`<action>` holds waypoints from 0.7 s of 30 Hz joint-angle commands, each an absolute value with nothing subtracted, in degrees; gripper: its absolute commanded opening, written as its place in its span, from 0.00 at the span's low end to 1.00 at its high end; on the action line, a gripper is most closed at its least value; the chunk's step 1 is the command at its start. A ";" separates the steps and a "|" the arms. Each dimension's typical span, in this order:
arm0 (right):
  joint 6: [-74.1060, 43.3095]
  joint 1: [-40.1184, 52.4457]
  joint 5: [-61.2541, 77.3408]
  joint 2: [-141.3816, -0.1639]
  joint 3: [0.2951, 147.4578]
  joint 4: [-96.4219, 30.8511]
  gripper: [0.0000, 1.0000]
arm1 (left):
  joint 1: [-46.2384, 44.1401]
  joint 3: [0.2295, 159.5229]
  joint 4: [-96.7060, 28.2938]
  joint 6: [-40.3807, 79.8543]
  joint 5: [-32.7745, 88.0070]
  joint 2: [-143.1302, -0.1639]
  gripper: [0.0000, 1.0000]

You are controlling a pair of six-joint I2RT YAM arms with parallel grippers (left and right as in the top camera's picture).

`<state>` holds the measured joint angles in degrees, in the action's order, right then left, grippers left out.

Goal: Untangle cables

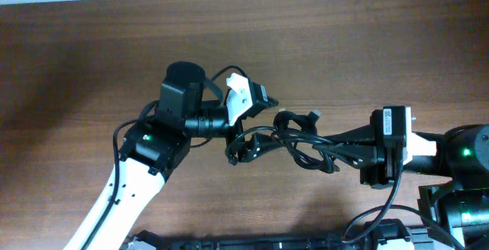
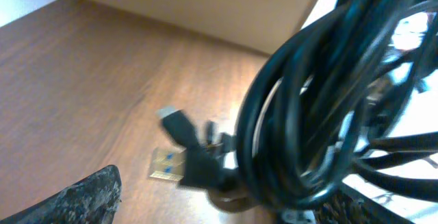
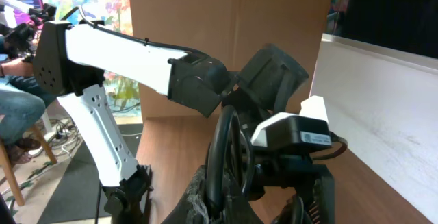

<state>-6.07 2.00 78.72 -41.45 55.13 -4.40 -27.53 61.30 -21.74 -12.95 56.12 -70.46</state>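
The cables (image 1: 298, 139) are one black clump of loops with little plugs (image 2: 179, 125) poking out. I think the job right now is to get a new hold and pull one cord free. To do it well, the left gripper (image 1: 243, 149) should pick just one cord, close to a plug, and not the whole clump. Then it should pull slowly away from the other hand. If the clump gets tighter, it should stop and try another cord.

The clump sits between the two hands. The left gripper's fingers are wide apart and pinch nothing. The loops hang right in front of it, nearer one side. The plugs stick out of the clump. The right gripper (image 1: 335, 157) is squeezed together on the far side of the clump. A loop (image 3: 224, 148) stands up just in front of it.
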 commanded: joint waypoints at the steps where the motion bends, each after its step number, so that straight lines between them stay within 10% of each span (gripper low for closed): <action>1: -6.55 1.80 78.19 -41.23 55.94 -4.05 0.04 | -27.59 61.54 -21.50 -14.48 46.06 -70.54 0.89; 21: -6.48 1.80 79.05 -46.94 55.92 -6.39 0.04 | -27.33 61.56 -12.01 -14.46 70.37 -70.00 0.94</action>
